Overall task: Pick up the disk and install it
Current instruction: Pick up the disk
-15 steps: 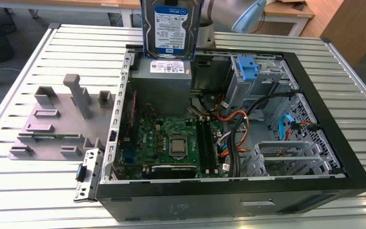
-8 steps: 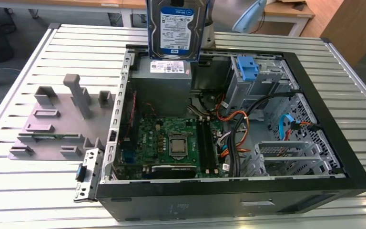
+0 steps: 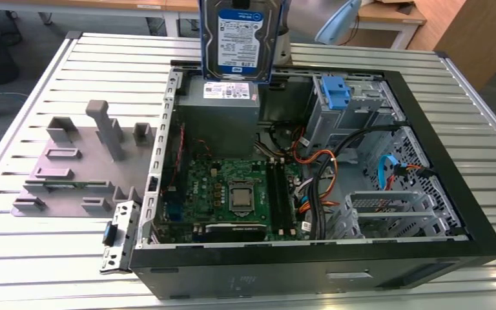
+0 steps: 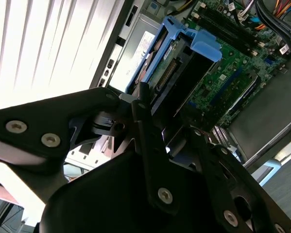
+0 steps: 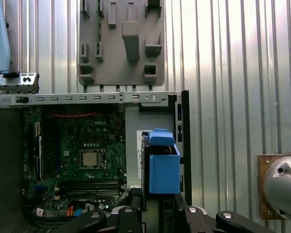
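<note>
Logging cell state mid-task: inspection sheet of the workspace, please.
Surface: slatted metal table, carrying the open computer case.
Job's things: disk held upright above the case, over the power supply.
Clutter: grey fixture plate on the table, at the exterior view's left of the case.
Grippers: gripper shut on the disk.
Cables: orange, blue and black leads inside the case.
Surroundings: wooden desks beyond the table.

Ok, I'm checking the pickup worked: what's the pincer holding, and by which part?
The disk, clamped in the pincer by its upper end, hanging upright over the case.
</note>
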Robot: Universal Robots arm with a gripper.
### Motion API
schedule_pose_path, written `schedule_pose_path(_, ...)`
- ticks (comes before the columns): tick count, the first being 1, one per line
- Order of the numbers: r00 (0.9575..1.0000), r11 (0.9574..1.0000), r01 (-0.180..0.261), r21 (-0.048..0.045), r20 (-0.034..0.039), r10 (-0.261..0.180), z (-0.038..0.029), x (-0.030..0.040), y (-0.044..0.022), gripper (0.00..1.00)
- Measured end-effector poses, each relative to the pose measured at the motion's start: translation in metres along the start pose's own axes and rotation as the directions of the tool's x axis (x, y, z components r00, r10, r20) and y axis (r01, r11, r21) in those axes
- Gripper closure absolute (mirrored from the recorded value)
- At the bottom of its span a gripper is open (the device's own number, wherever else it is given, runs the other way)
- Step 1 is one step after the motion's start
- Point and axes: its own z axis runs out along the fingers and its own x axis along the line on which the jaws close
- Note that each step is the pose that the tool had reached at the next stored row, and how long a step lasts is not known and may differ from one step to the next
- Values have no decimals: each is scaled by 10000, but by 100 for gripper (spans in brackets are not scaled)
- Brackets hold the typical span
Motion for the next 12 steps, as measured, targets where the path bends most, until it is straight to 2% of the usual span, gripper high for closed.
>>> schedule_pose_path(12,10000,10000,-2,0,-1,2,-1,18,-9,65)
